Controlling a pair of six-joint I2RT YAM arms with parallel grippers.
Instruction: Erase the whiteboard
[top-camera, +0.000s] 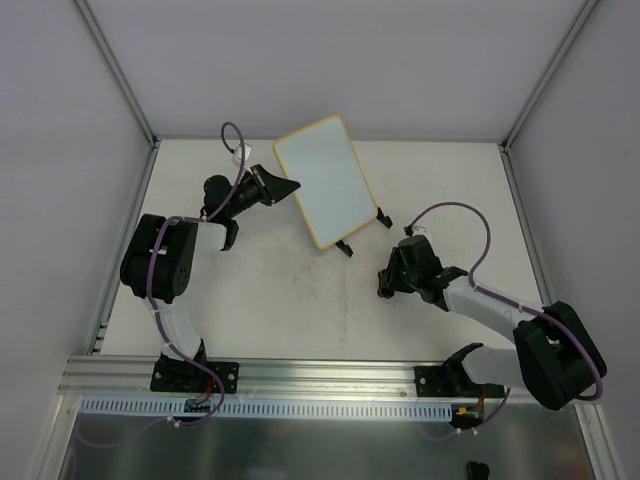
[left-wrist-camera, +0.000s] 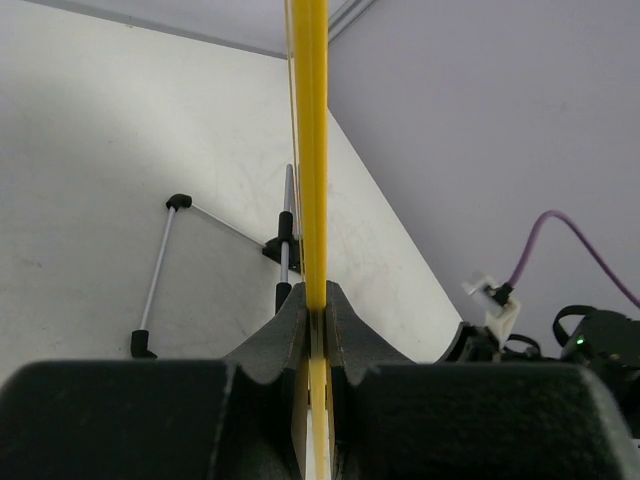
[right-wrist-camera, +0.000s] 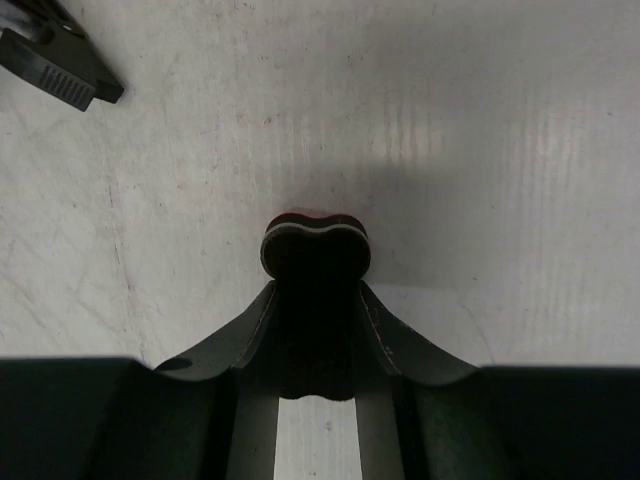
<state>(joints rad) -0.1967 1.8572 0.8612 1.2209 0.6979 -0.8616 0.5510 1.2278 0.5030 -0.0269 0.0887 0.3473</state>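
The whiteboard (top-camera: 322, 180), white with a thin yellow frame, is tilted up near the back middle of the table; no marks show on its face. Its black clip feet (top-camera: 345, 247) rest on the table. My left gripper (top-camera: 285, 187) is shut on the board's left edge. In the left wrist view the yellow frame (left-wrist-camera: 312, 150) runs edge-on between the closed fingers of that gripper (left-wrist-camera: 315, 300). My right gripper (top-camera: 385, 285) is low over the table, right of the board and apart from it. It is shut on a small black eraser (right-wrist-camera: 315, 250) that sticks out past the gripper's tips (right-wrist-camera: 315, 292).
The board's wire stand legs (left-wrist-camera: 160, 270) with black tips reach onto the table behind it. A black clip foot (right-wrist-camera: 60, 65) lies at the top left of the right wrist view. Grey walls enclose the table on three sides.
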